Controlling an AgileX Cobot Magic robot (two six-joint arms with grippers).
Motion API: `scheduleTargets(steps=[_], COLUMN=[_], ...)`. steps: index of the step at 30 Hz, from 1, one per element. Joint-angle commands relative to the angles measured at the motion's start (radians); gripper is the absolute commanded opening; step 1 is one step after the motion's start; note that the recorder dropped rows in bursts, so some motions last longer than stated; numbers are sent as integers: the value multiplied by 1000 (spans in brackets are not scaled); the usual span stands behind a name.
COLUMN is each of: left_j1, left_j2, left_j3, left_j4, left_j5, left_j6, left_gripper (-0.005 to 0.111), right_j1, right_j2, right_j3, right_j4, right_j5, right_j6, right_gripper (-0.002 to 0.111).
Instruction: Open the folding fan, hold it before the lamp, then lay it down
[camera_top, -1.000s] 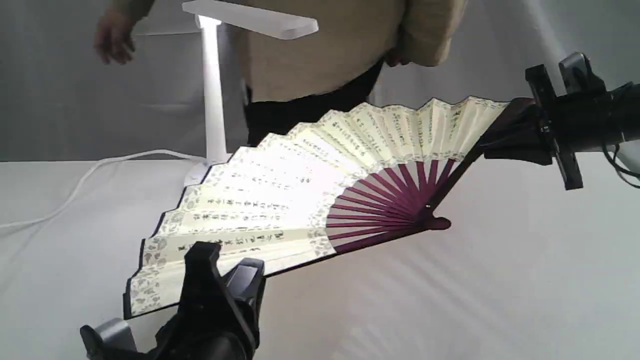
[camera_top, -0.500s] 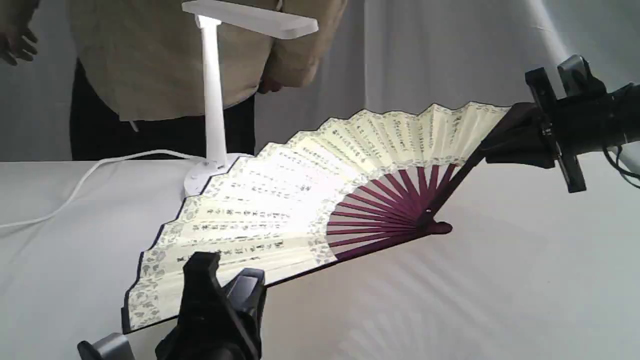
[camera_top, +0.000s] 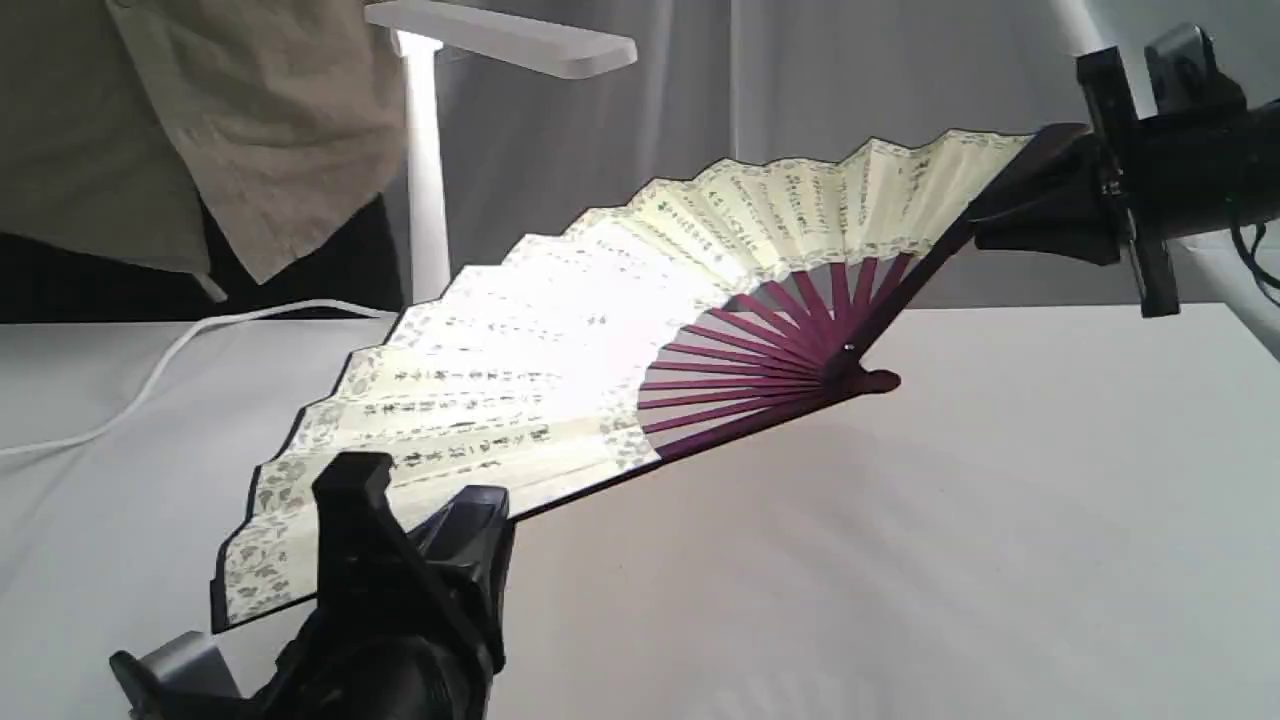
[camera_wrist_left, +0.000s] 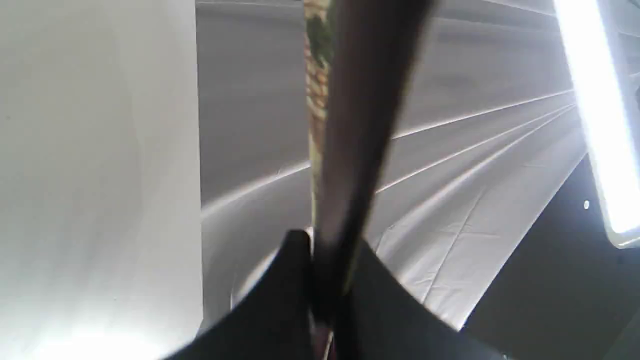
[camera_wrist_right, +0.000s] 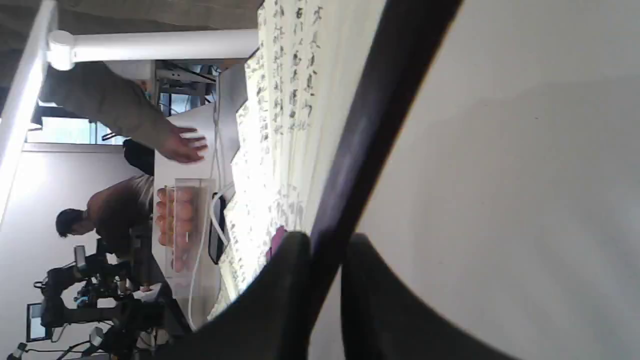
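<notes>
The folding fan (camera_top: 560, 340) is spread wide open above the white table, its cream leaf with black calligraphy tilted up and lit from above. My left gripper (camera_top: 420, 520) is shut on the lower dark guard at front left; the left wrist view shows that guard (camera_wrist_left: 350, 150) pinched between the fingers. My right gripper (camera_top: 1010, 205) is shut on the upper guard at right, seen as a dark strip (camera_wrist_right: 365, 150) in the right wrist view. The white lamp (camera_top: 430, 160) stands behind the fan, its flat head over the leaf; the fan hides its base.
A person in a beige shirt (camera_top: 180, 130) stands behind the table at upper left. The lamp's white cord (camera_top: 150, 370) trails left across the tablecloth. In the right wrist view a hand (camera_wrist_right: 182, 145) and a clear box of orange items (camera_wrist_right: 180, 225) show beyond the fan.
Both grippers have lifted the open fan higher, its right end rising most. The person behind the table has walked from the centre to the left.
</notes>
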Motion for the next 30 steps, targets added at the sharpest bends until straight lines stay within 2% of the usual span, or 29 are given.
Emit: scheduleTargets(steps=[1,4,7,15,30], left_j1=[1,1,23,73,73], left_j2=[-34,-67,-98,-197,-215], left_j3=[3,3,3,3,3], left_j4=[-57,-71,-55,-11,-25], left_j5=[-39,-39,-39,-39,-39], left_j6=[10,17,112,217,219], left_gripper=[0,0,0,0,0], right_j1=[-23,-21,-18,-18,-18], right_j2=[-34,-56,-81,-113,-113], right_j3=[-1,-1,-1,-1,-1], right_j4=[56,106,114,177,179], right_j5=[-79,-79,-79,-79,-79], right_j6=[-32,-51,-56,-73,-77], right_gripper=[0,0,0,0,0])
